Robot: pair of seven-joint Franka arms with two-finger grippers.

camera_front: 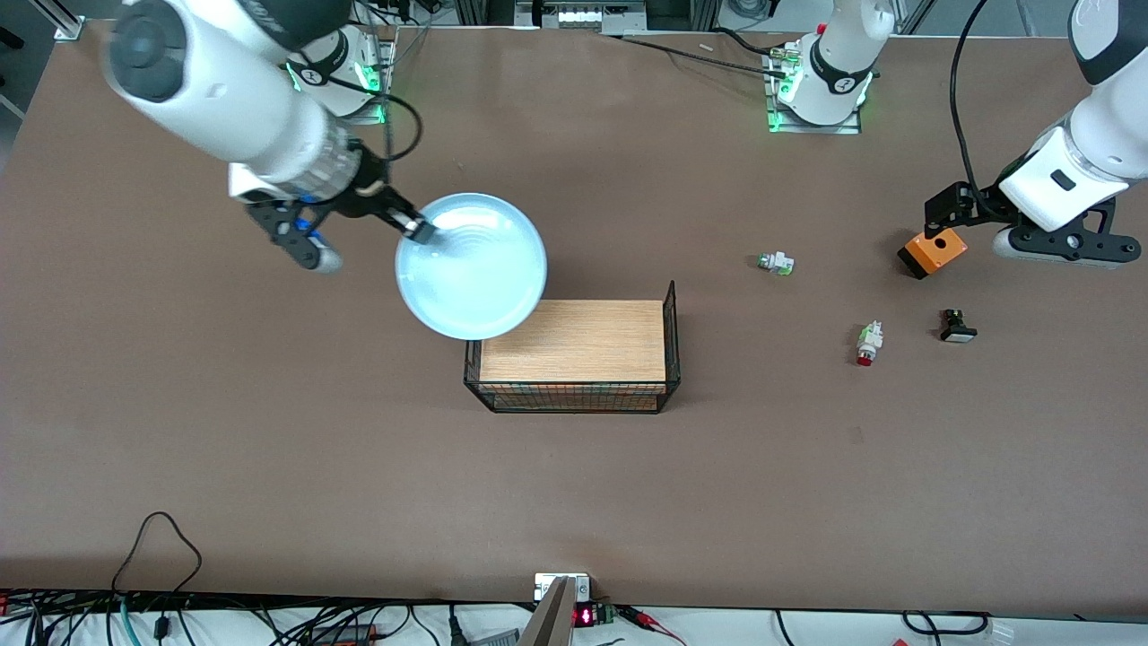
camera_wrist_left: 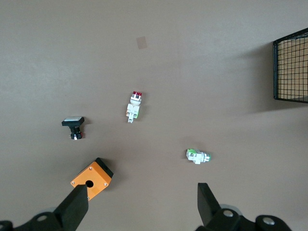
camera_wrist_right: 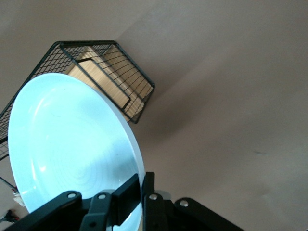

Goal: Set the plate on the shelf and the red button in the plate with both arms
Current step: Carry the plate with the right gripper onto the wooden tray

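Observation:
My right gripper [camera_front: 417,229] is shut on the rim of the pale blue plate [camera_front: 471,266] and holds it tilted in the air, over the corner of the wire basket [camera_front: 671,332] toward the right arm's end. In the right wrist view the fingers [camera_wrist_right: 143,180] pinch the plate [camera_wrist_right: 67,144] above the basket [camera_wrist_right: 130,77]. The red button [camera_front: 866,344] lies on the table toward the left arm's end; it shows in the left wrist view [camera_wrist_left: 134,105]. My left gripper [camera_front: 955,208] is open and empty [camera_wrist_left: 142,202], over the table beside an orange box.
The basket holds a wooden board [camera_front: 574,341]. An orange box with a hole [camera_front: 933,252] [camera_wrist_left: 92,179], a white part with a green tip [camera_front: 777,263] [camera_wrist_left: 198,156] and a black part with a white cap [camera_front: 957,327] [camera_wrist_left: 73,127] lie around the red button.

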